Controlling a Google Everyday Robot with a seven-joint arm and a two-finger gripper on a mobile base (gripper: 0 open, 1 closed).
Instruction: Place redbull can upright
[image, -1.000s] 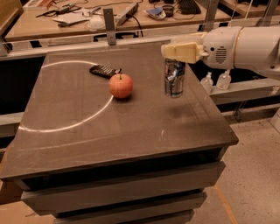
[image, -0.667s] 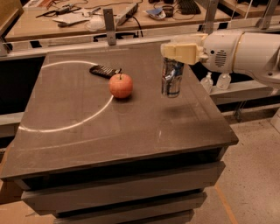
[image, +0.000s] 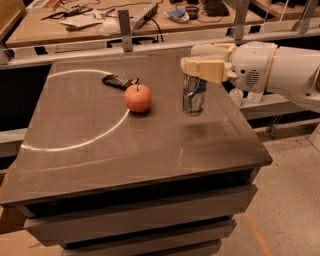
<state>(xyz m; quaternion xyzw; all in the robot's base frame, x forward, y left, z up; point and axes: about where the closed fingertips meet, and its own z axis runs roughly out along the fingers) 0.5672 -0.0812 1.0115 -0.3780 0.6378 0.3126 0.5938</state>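
The redbull can (image: 194, 95), slim and silver-blue, is held upright over the right side of the dark table (image: 100, 150). Its base is well above the tabletop. My gripper (image: 201, 69) reaches in from the right on a white arm (image: 280, 67). Its beige fingers (image: 210, 70) are closed over the can's top, which they hide.
A red apple (image: 138, 97) sits left of the can. A dark remote-like object (image: 118, 81) lies behind the apple. A pale arc is marked on the tabletop. A rail and a cluttered desk (image: 125, 20) stand behind. The table's right edge is close to the can.
The gripper and the can have shifted together slightly to the left. The can stays upright. The apple has not moved.
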